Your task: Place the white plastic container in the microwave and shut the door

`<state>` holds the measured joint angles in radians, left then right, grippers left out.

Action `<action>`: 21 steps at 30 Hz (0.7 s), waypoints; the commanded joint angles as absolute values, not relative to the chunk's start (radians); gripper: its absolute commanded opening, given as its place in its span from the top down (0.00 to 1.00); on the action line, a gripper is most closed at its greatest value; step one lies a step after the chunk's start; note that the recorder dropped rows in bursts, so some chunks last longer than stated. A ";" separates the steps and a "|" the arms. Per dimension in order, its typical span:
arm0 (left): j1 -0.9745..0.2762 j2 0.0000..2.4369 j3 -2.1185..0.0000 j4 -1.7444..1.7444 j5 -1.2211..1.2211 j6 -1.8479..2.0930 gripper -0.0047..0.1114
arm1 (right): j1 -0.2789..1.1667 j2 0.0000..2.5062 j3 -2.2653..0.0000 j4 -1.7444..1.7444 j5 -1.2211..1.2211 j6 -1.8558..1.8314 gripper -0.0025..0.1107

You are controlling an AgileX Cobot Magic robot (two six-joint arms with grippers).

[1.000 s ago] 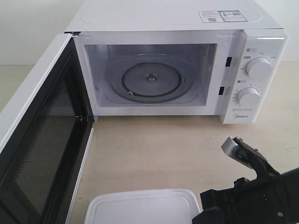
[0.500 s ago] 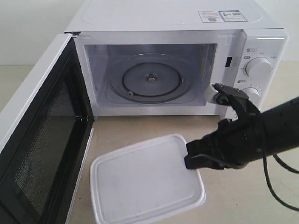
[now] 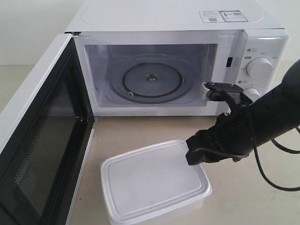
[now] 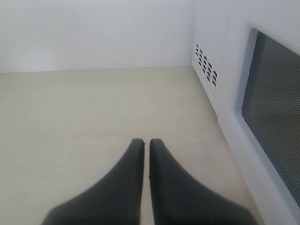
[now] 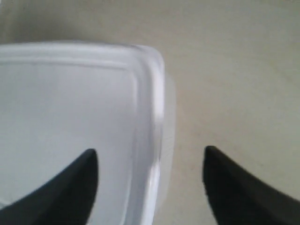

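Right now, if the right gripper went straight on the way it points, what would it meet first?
Probably the rim of the white plastic container, lying between the right gripper's open fingers; depth is unclear.

Bright, soft, even lighting; only faint shadow on the tabletop beside the white plastic container. Badly blurred up close in the right wrist view, possibly from motion.
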<state>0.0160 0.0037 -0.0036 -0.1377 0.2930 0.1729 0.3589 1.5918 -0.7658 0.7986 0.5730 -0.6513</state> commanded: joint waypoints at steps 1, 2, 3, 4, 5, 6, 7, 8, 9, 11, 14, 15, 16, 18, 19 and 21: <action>0.018 0.000 0.000 -0.135 0.296 0.169 0.92 | 0.346 1.568 -0.770 0.800 0.495 -0.565 0.41; 0.018 0.000 0.000 -0.135 0.296 0.169 0.92 | 0.346 1.548 -0.770 0.798 0.506 -0.526 0.48; 0.018 0.000 0.000 -0.135 0.296 0.169 0.92 | 0.346 1.529 -0.770 0.802 0.523 -0.519 0.50; 0.018 0.000 0.000 -0.135 0.296 0.169 0.92 | 0.346 1.505 -0.770 0.802 0.536 -0.502 0.52; 0.018 0.000 0.000 -0.135 0.296 0.169 0.92 | 0.346 1.461 -0.770 0.802 0.555 -0.479 0.52; 0.018 0.000 0.000 -0.135 0.296 0.169 0.92 | 0.346 1.408 -0.770 0.802 0.585 -0.447 0.51; 0.018 0.000 0.000 -0.135 0.296 0.169 0.92 | 0.346 1.371 -0.768 0.802 0.607 -0.422 0.51; 0.018 0.000 0.000 -0.135 0.296 0.169 0.92 | 0.348 1.339 -0.762 0.802 0.643 -0.384 0.51; 0.018 0.000 0.000 -0.135 0.296 0.169 0.92 | 0.348 1.314 -0.748 0.818 0.676 -0.355 0.51; 0.018 0.000 0.000 -0.135 0.296 0.169 0.92 | 0.348 1.268 -0.669 0.922 0.763 -0.350 0.51; 0.018 0.000 0.000 -0.135 0.296 0.169 0.92 | 0.355 1.222 -0.521 1.214 0.803 -0.454 0.51; 0.018 0.000 0.000 -0.135 0.296 0.169 0.92 | 0.367 1.218 -0.477 1.309 0.794 -0.491 0.51; 0.018 0.000 0.000 -0.135 0.296 0.169 0.92 | 0.385 1.218 -0.435 1.405 0.788 -0.534 0.51; 0.018 0.000 0.000 -0.135 0.296 0.169 0.92 | 0.431 1.219 -0.361 1.564 0.766 -0.601 0.51; 0.018 0.000 0.000 -0.135 0.296 0.169 0.92 | 0.461 1.219 -0.329 1.652 0.738 -0.644 0.51; 0.018 0.000 0.000 -0.135 0.296 0.169 0.92 | 0.519 1.219 -0.285 1.744 0.665 -0.730 0.51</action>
